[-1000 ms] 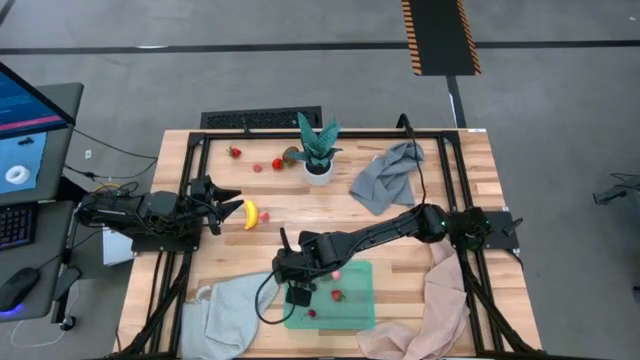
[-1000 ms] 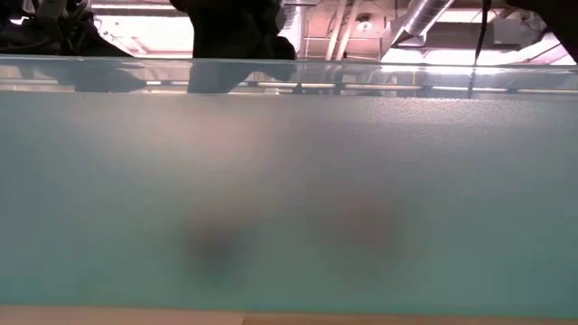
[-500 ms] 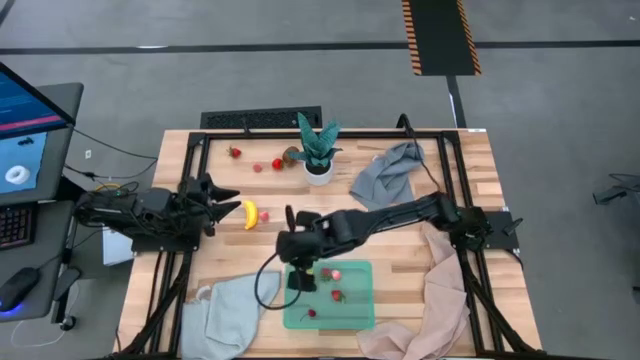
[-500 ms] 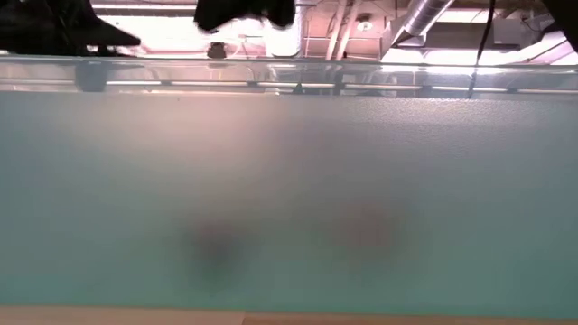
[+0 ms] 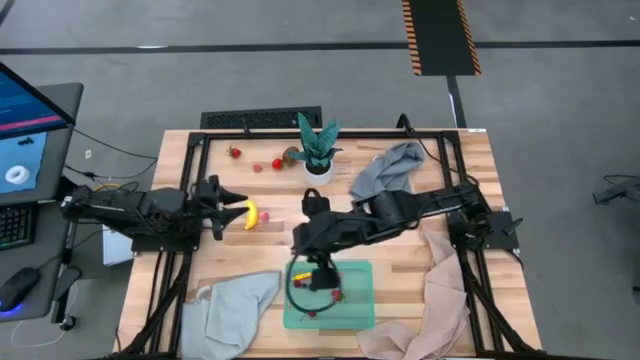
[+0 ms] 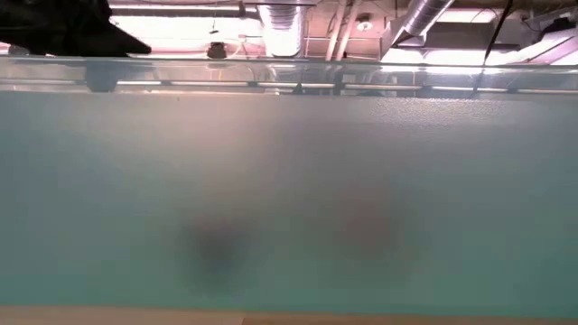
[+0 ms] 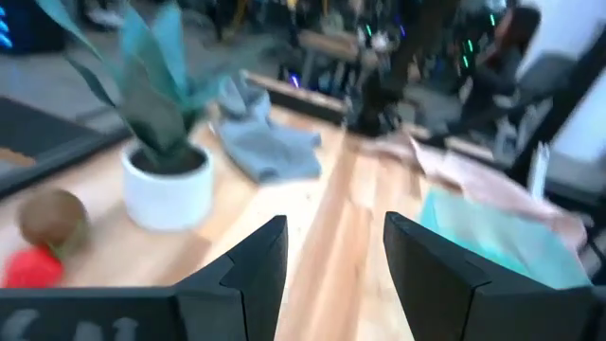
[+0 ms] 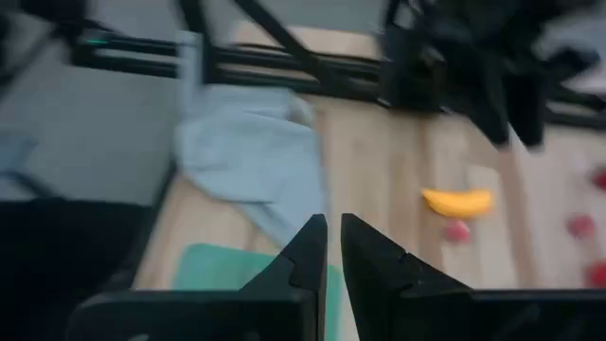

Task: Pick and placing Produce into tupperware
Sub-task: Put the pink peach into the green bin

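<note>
The tupperware (image 5: 330, 296) lies at the near edge of the wooden table (image 5: 400, 260), its long axis running left to right. Several red pieces (image 5: 333, 294) lie inside it. In the low view its translucent mint wall (image 6: 289, 199) fills almost the whole picture, with dim dark and reddish smudges behind it.

The banana (image 5: 250, 214) lies on the wood up and to the left of the tupperware, its long axis pointing roughly away from the near edge. A small pink piece (image 5: 266, 216) sits just beside it. Beyond the tupperware, left of the potted plant, lie a strawberry (image 5: 235, 152), two small red pieces (image 5: 277, 164) and a brown round piece (image 5: 290, 155).

The right gripper (image 5: 310, 203) hovers over the bare wood between the tupperware and the plant; its wrist view shows the fingers (image 8: 305, 260) nearly together with only a thin gap, holding nothing. The left gripper (image 5: 232, 198) hovers well above the table near the banana, fingers (image 7: 260, 260) spread apart and empty.

A pale cloth (image 5: 235, 305) lies left of the tupperware, a beige cloth (image 5: 435, 300) to its right, and a grey cloth (image 5: 385, 175) right of the plant. The table stands on a grey floor (image 5: 300, 60); a monitor (image 5: 25, 120) is far left, and ceiling ducts (image 6: 424, 18) show above the container wall.
</note>
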